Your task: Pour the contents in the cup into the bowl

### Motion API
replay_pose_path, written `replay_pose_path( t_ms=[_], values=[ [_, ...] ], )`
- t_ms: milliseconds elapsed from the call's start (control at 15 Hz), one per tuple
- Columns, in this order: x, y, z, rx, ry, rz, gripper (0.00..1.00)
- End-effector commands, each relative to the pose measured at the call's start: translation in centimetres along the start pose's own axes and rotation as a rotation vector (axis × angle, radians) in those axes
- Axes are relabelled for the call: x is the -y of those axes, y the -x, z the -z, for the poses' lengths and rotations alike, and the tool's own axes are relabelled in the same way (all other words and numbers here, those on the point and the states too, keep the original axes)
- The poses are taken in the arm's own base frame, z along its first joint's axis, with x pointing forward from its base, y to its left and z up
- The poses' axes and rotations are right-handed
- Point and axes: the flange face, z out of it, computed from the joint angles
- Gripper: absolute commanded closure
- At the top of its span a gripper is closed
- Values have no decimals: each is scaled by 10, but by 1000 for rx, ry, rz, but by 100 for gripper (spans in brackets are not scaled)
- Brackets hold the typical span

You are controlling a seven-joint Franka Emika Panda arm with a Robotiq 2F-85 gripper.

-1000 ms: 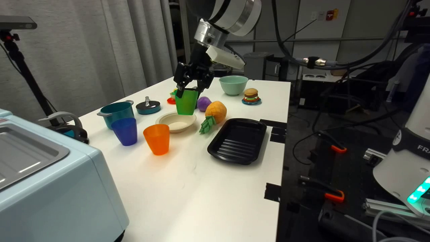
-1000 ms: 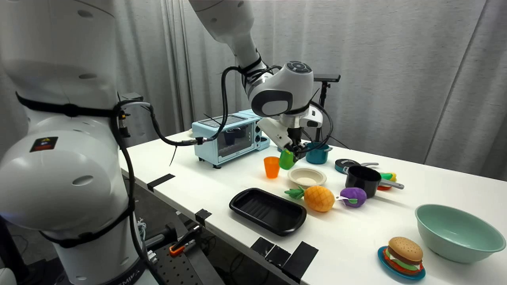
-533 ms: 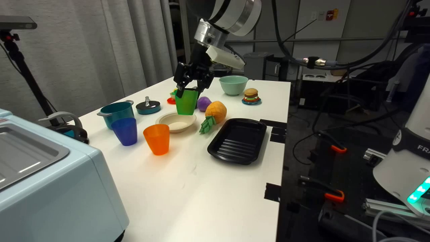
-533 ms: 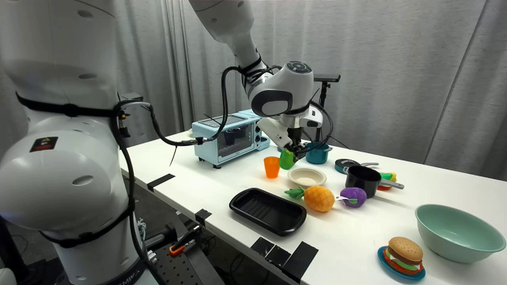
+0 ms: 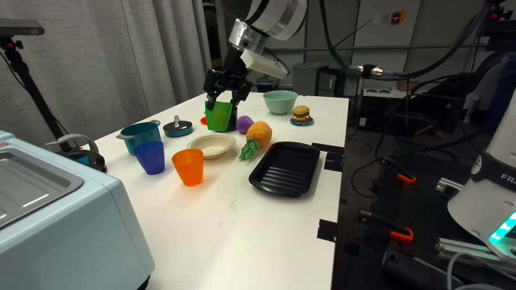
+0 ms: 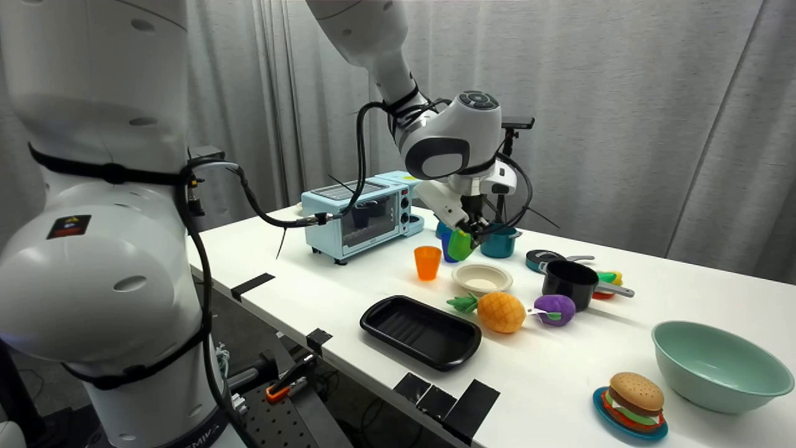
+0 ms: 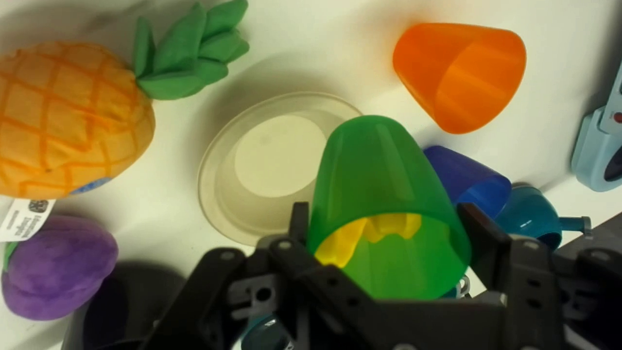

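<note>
Green cup (image 5: 218, 117) and gripper (image 7: 383, 214) had shifted toward table (image 5: 250, 233) edge by curtain (image 6: 622, 124). Gripper squeezed cup from both sides, near mouth; cup looked lifted off table. Yellow stuff (image 7: 342, 241) sat inside. White bowl (image 7: 274, 163) was close by, maybe not right under. If cup tipped there, stuff could miss bowl and drop toward curtain edge. Weak squeeze could let cup slip. Low swing could bump blue cup (image 5: 150, 158), which stood toward corner by light blue oven (image 6: 368, 219).
</note>
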Motion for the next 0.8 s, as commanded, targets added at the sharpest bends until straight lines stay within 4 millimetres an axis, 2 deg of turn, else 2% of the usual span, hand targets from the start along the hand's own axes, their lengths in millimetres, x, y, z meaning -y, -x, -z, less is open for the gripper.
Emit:
replay_pose_path(
  t_ms=[0,400,733],
  values=[
    [1,-29,-6,-8,-18,-33,50],
    [6,-56,-23,5,-59,-122,50],
    [11,-52,-35,114,-119,-232,50]
  ],
)
